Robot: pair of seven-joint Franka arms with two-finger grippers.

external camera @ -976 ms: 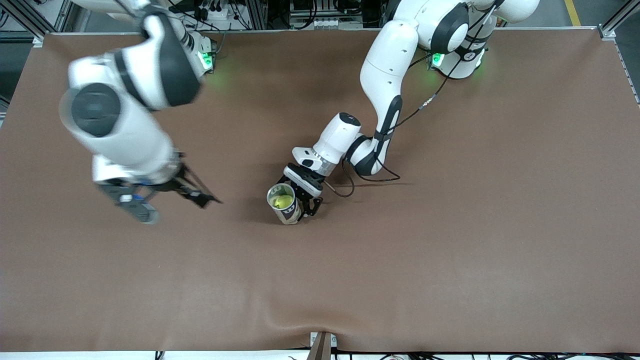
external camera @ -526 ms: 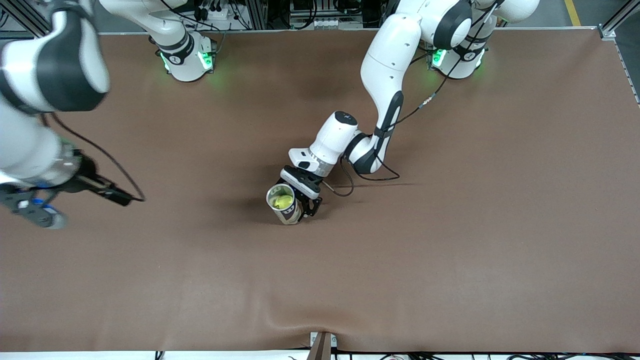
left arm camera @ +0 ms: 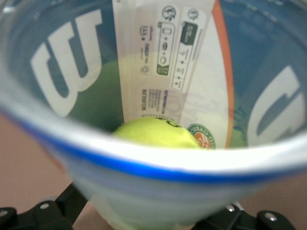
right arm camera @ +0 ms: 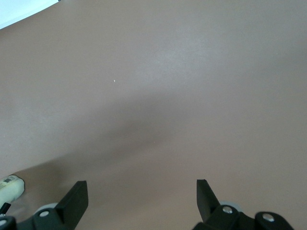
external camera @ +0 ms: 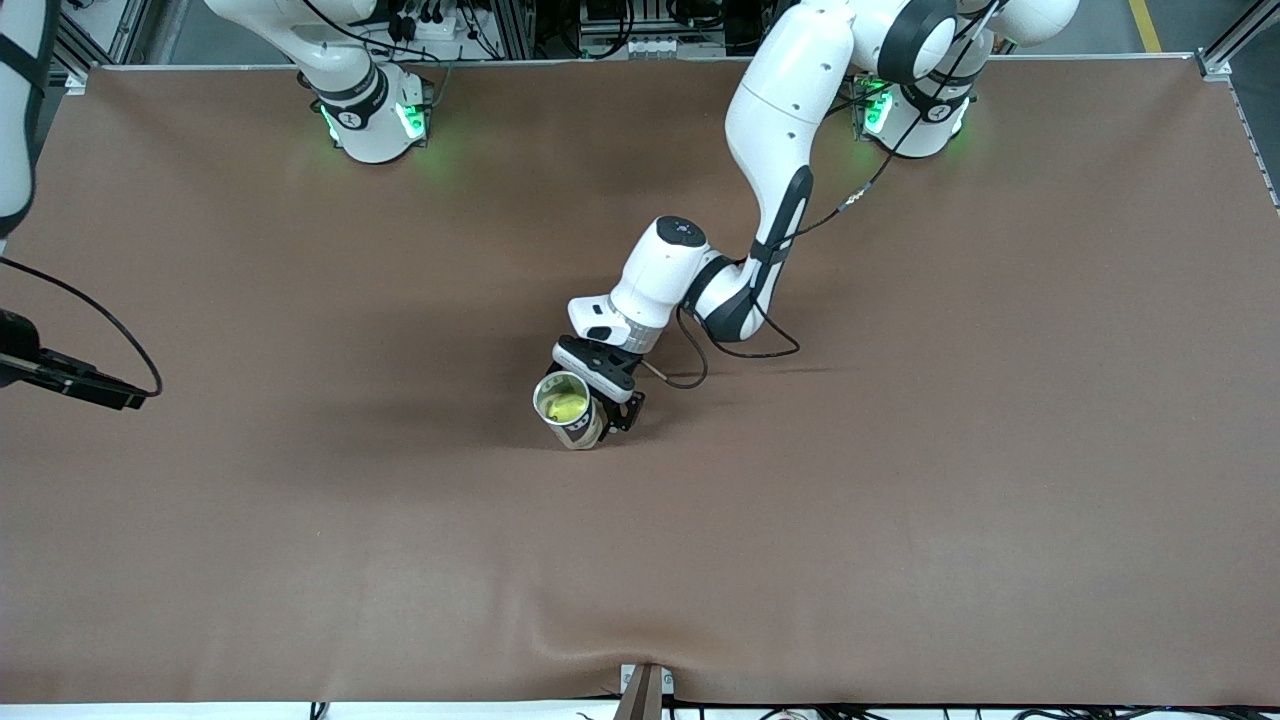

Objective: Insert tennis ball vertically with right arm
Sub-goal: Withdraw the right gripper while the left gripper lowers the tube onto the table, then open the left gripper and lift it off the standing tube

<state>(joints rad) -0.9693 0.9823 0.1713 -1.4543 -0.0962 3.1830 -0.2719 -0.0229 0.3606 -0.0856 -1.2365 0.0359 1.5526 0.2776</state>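
Observation:
A clear tennis ball can (external camera: 578, 428) with a printed label stands near the middle of the table, mouth up and slightly tilted. A yellow-green tennis ball (external camera: 566, 405) lies inside it. My left gripper (external camera: 607, 408) is open at the can's side. In the left wrist view the can's wall (left arm camera: 163, 62) fills the picture, with the ball (left arm camera: 156, 132) low inside. The right arm is off at its own end of the table. Its gripper (right arm camera: 140, 184) is open over bare mat with nothing between the fingers. Only one black fingertip (external camera: 105, 388) shows in the front view.
A brown mat (external camera: 900, 450) covers the whole table, with a small ridge (external camera: 640, 640) at the edge nearest the front camera. The left arm's black cable (external camera: 745, 352) loops down onto the mat beside the can. Both arm bases stand along the table's farthest edge.
The right arm has swung away from the can toward its own end of the table, its gripper almost out of the front view. The left wrist turned slightly; the can stayed put.

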